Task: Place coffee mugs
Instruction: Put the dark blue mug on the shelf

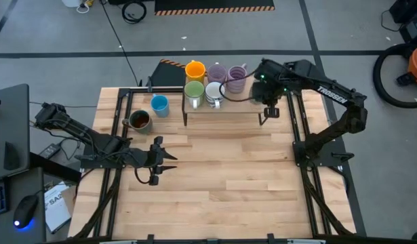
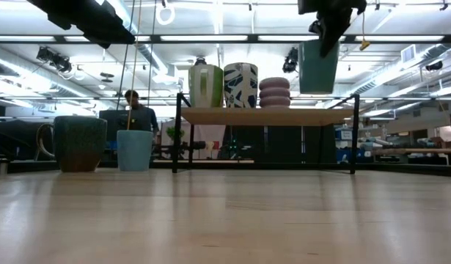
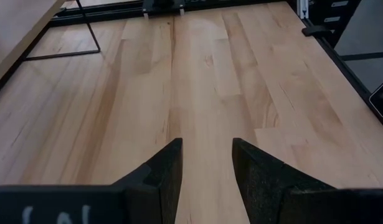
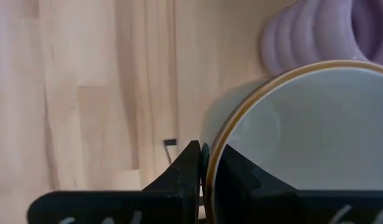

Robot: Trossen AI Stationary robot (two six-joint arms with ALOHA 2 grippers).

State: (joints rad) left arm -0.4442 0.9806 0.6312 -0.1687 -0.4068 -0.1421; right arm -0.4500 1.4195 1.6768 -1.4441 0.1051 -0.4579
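- Right hand [image 1: 270, 112] is pinched tight on the rim of a pale green mug [image 2: 317, 66], one finger inside and one outside.
- It holds the mug up in the air, opening up, just above the free end of the little wooden shelf [image 2: 269, 116].
- Straight down is the way to go: the bare spot sits right beside the ribbed purple mug [image 2: 274, 93].
- More mugs stand in a row on that shelf; a dark mug [image 1: 140, 120] and a blue mug [image 1: 160, 105] wait on the bench [image 1: 222, 169].
- Left hand [image 1: 156, 162] is held still well above the bench, well apart, its fingers spread with nothing between them.
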